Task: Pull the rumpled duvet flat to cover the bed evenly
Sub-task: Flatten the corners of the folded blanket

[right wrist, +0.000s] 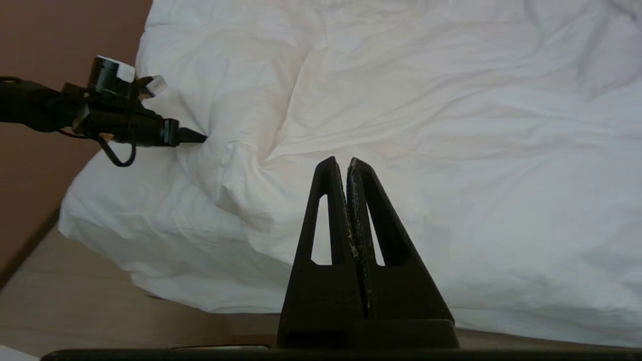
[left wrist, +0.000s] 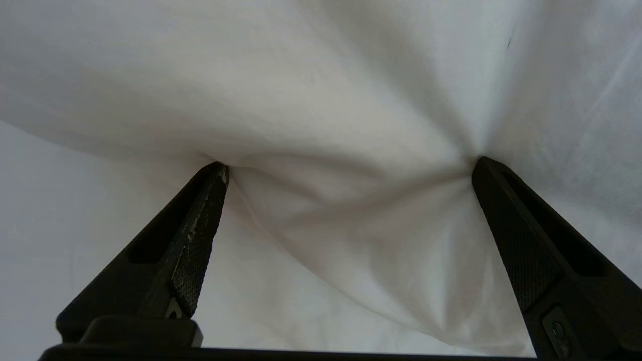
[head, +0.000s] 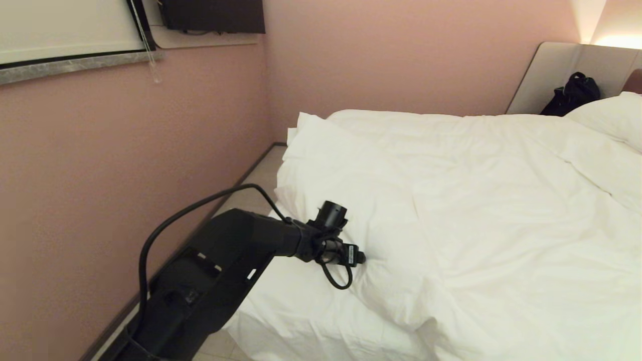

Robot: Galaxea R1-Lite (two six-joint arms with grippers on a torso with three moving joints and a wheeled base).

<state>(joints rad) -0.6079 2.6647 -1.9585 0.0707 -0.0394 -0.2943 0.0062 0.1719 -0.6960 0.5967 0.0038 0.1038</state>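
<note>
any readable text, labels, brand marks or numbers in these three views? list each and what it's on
None readable.
Left gripper: a small pale label on the wrist hardware behind it, too small to read.
Left gripper fingers: no marking.
Right gripper: no marking.
Duvet, pillow, black bag: no print or logo visible.

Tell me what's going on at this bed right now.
The robot is working on the duvet, which lies wrinkled and bunched over the bed. Its left gripper is open, both fingertips pressed into a fold of the duvet near the bed's corner by the wall, not yet closed on it. The right gripper is shut and empty, above the duvet's near edge. A pillow sits at the headboard end.
</note>
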